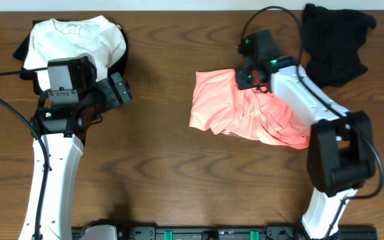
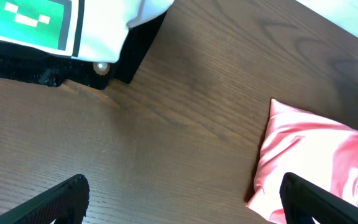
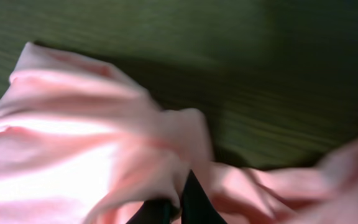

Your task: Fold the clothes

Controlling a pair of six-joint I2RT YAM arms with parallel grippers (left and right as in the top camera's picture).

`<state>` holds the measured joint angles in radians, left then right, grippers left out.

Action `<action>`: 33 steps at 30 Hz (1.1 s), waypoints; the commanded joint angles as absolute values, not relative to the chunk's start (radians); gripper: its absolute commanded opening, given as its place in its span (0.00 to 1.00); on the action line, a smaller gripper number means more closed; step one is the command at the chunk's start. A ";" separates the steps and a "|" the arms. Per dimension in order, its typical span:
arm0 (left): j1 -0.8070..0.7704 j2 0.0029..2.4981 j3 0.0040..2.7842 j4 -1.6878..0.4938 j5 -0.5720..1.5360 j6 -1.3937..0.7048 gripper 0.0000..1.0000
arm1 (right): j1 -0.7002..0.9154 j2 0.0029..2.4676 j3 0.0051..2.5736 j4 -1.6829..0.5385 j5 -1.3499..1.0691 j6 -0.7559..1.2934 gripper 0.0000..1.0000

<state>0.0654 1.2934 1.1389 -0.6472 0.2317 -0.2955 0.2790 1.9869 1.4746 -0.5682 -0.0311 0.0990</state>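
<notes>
A salmon-pink T-shirt (image 1: 245,113) lies crumpled on the wooden table right of centre. My right gripper (image 1: 253,79) is at its upper edge, and in the right wrist view the fingers (image 3: 178,208) are shut on a fold of the pink T-shirt (image 3: 73,155). My left gripper (image 1: 115,93) is open and empty over bare wood at the left, well apart from the shirt. In the left wrist view its fingers (image 2: 185,202) are spread wide, with the pink shirt (image 2: 309,162) at the right. The shirt's print is hidden.
A white T-shirt (image 1: 79,37) lies folded on a dark garment at the back left. A black garment (image 1: 335,40) lies crumpled at the back right corner. The wooden table (image 1: 165,173) runs to a rail at the front edge.
</notes>
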 commanded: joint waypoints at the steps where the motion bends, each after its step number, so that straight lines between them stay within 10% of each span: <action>1: 0.070 1.295 1.134 -0.648 0.223 -0.302 0.98 | 0.228 1.912 1.511 -0.597 -0.035 0.116 0.04; 8: 0.070 1.295 1.134 -0.648 0.223 -0.302 0.98 | 0.131 1.910 1.511 -0.616 -0.060 0.065 0.08; 9: 0.070 1.295 1.134 -0.648 0.223 -0.302 0.98 | 0.125 1.910 1.511 -0.609 -0.074 0.051 0.20; 11: 0.070 1.295 1.134 -0.648 0.223 -0.302 0.98 | 0.115 1.910 1.511 -0.599 -0.090 0.034 0.77; 15: 0.070 1.295 1.134 -0.648 0.223 -0.302 0.98 | 0.112 1.909 1.512 -0.625 -0.124 0.025 0.98; 33: 0.070 1.295 1.134 -0.632 0.137 -0.301 0.98 | 0.384 1.900 1.511 -1.018 -0.179 0.284 0.99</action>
